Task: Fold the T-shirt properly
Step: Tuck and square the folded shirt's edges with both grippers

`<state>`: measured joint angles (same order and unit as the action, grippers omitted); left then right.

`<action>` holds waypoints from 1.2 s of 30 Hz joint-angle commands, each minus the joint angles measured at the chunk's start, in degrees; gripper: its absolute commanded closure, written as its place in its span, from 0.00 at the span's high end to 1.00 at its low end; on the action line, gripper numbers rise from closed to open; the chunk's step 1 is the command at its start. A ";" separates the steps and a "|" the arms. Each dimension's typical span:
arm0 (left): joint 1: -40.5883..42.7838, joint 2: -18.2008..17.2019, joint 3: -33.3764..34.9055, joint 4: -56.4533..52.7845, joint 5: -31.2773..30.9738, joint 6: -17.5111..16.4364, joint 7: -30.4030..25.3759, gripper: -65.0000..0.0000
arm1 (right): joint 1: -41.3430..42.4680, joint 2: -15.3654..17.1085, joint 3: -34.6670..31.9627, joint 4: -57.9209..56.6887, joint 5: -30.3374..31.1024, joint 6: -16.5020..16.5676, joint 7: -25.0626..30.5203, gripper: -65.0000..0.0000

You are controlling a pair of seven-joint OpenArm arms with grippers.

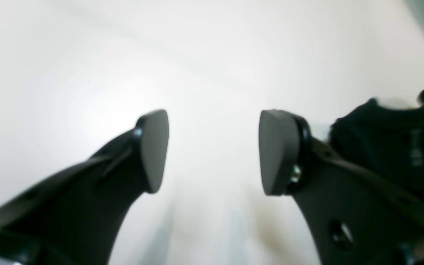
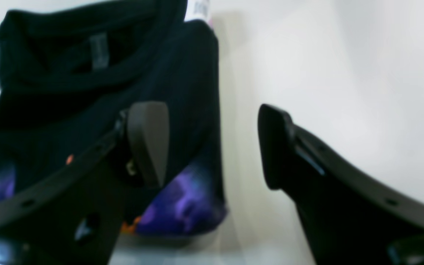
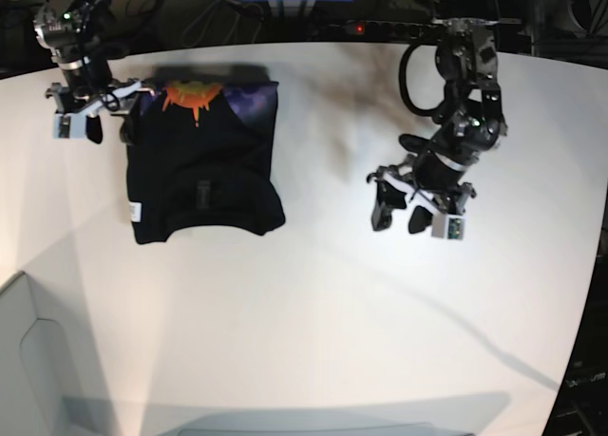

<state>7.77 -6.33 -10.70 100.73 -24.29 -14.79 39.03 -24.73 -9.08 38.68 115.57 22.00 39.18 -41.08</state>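
Black cotton T-shirt (image 3: pixel 202 175) lies folded into a compact rectangle on the white tabletop (image 3: pixel 313 303), not yet finished; the left claw (image 3: pixel 399 208) and right claw (image 3: pixel 78 126) hang released and empty, clear of it.

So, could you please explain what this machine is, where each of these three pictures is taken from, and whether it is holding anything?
It is a robot with two arms over a white table. The base picture looks down on both; the other two come from cameras on each wrist, looking past the fingers. The folded black T-shirt lies on the table, its purple-and-orange print showing. The right gripper hangs at the shirt's edge, jaws open. The left gripper is apart from it, also open. Neither holds anything.
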 commanded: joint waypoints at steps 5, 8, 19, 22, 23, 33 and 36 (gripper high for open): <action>-3.15 4.00 4.59 -4.07 -0.19 -0.11 -1.00 0.57 | -1.33 0.08 -7.16 0.61 1.43 0.82 1.30 0.59; -4.91 5.58 8.19 -7.67 -0.19 -0.03 -1.36 0.57 | -1.33 0.08 -9.01 -1.15 1.34 0.82 1.30 0.59; -10.36 8.83 15.58 -17.52 -0.19 -0.03 -1.79 0.56 | -2.13 0.08 -11.03 -4.05 1.25 0.82 1.30 0.59; -12.12 9.80 17.34 -20.42 -0.19 -0.03 -1.79 0.56 | -2.13 0.08 -11.03 -7.13 1.25 0.82 1.30 0.59; -12.65 10.15 17.95 -21.30 -0.19 -0.03 -1.79 0.56 | -2.13 0.08 -11.03 -7.83 1.25 0.82 1.30 0.59; -19.59 9.98 18.83 -36.51 -0.10 -0.03 -12.17 0.56 | -2.13 0.16 -10.94 -9.77 1.25 0.82 1.39 0.59; -24.17 9.89 18.66 -43.63 -0.10 -0.03 -15.07 0.56 | -2.13 0.69 -10.94 -9.77 1.25 0.82 1.39 0.59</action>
<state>-15.64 3.53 8.05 56.51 -24.62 -15.40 23.55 -26.57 -8.69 27.59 105.21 22.83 39.16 -39.83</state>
